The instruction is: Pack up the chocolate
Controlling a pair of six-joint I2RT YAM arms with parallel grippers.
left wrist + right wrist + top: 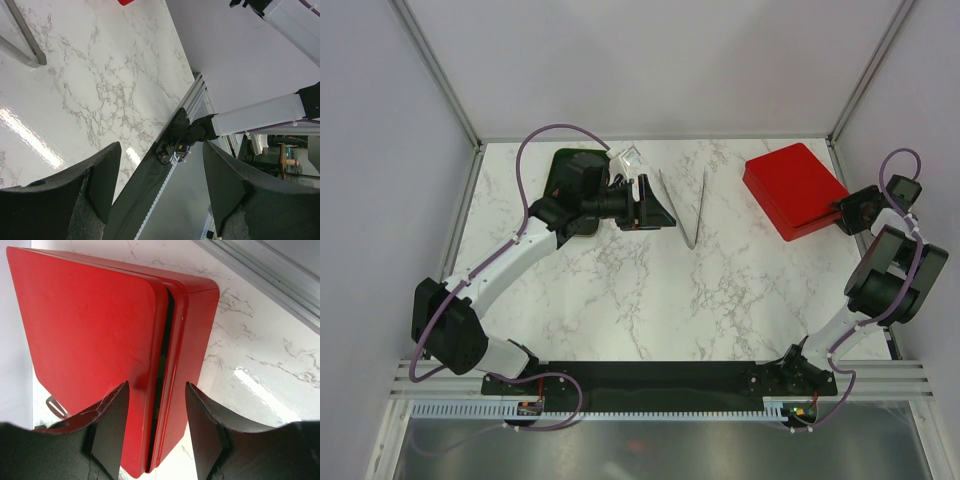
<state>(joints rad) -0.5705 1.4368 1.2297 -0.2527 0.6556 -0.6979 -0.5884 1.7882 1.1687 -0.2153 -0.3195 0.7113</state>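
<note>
No chocolate shows in any view. A red box [790, 188] lies at the back right, its lid a crack ajar [100, 325]. My right gripper [843, 211] is open at the box's right edge. In the right wrist view its jaws [157, 412] straddle the near edge of the lid and base without gripping. My left gripper [658, 207] is open and empty at the back left, just left of the metal tongs [686, 205]. In the left wrist view its jaws [157, 172] hold nothing, and the tongs [22, 37] lie at the top left.
A black tray [560, 170] lies under the left arm at the back left, with a small clear-and-white item [627, 158] at its right edge. White walls enclose the marble table [650, 300]. A black base rail [660, 378] runs along the near edge.
</note>
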